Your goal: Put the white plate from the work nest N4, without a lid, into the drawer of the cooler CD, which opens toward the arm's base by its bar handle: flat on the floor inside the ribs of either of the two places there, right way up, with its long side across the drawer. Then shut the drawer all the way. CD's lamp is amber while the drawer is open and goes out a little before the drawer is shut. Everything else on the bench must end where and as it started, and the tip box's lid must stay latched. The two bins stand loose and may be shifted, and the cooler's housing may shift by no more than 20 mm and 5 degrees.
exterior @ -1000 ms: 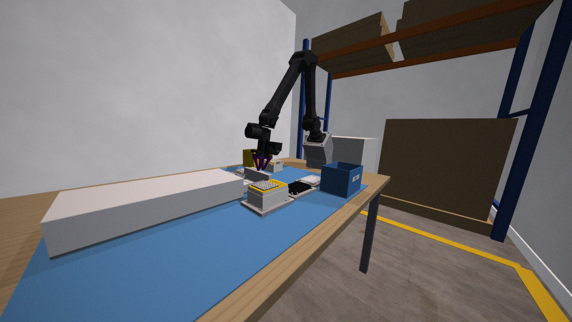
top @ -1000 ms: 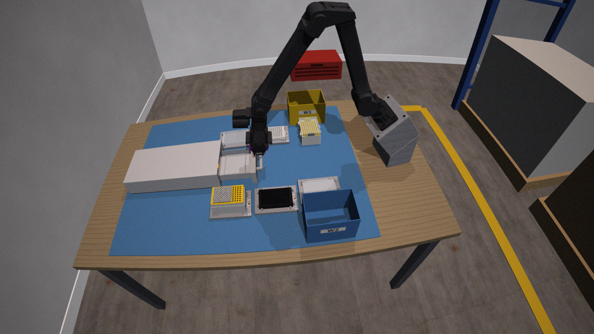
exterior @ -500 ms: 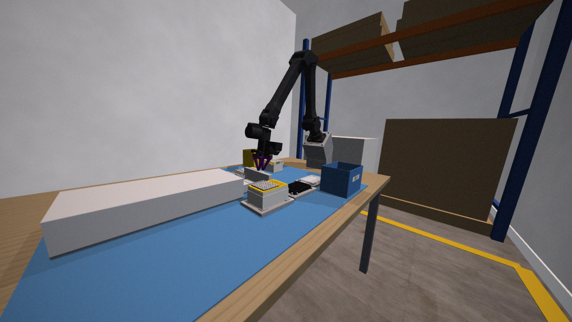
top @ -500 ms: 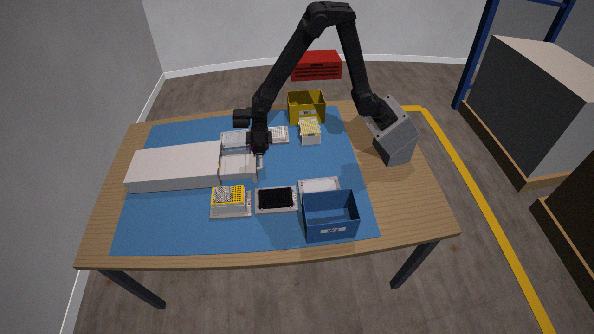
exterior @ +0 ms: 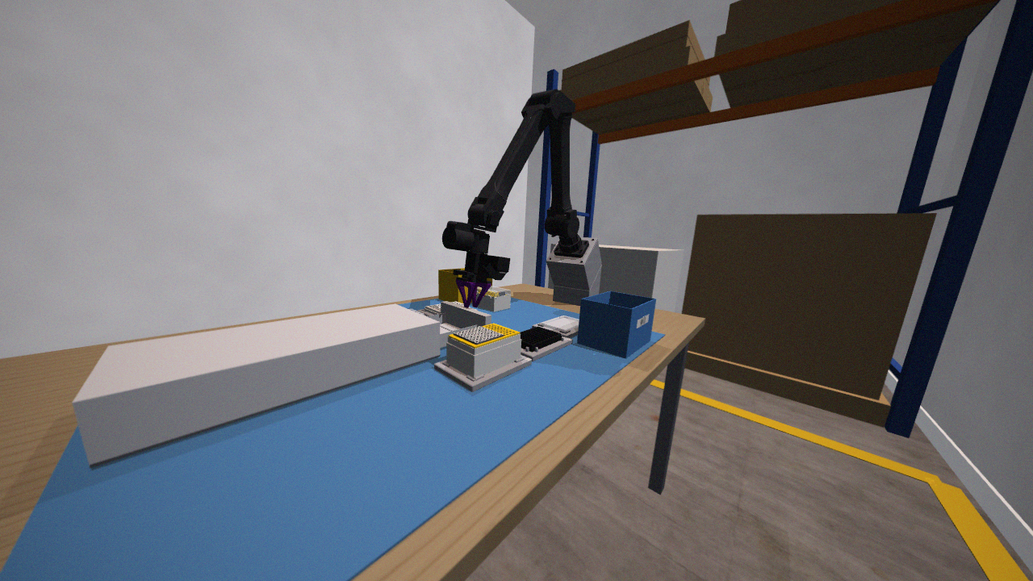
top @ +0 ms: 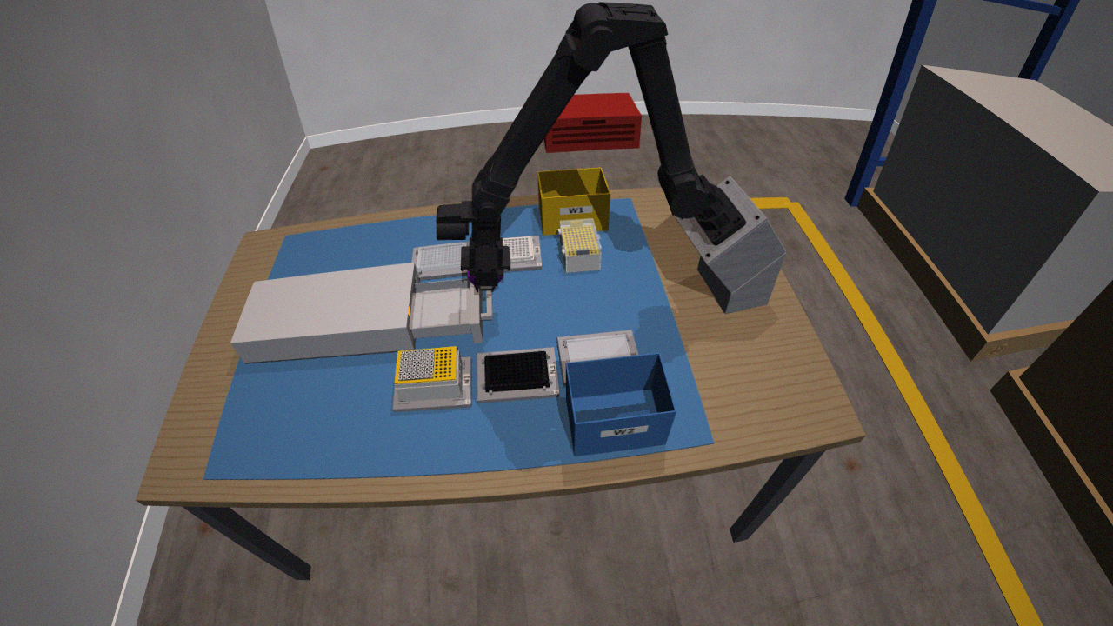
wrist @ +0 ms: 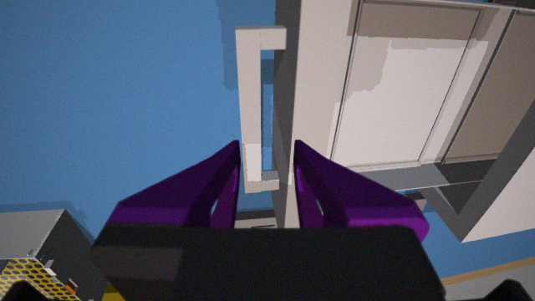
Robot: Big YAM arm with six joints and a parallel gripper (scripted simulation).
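Purple fingers of the gripper (wrist: 267, 167) stand part-closed astride the drawer's (top: 443, 309) bar handle (wrist: 250, 109), holding nothing. Inside the open drawer the floor shows bare. Across the mat (top: 326, 420), the white plate (top: 596, 347) lies behind the blue bin (top: 618, 401).

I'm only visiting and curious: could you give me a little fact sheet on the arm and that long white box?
gripper: part open, holding nothing, fingers either side of one end of the bar handle
drawer: open, sticking out of the cooler; no plate seen inside
lamp: amber
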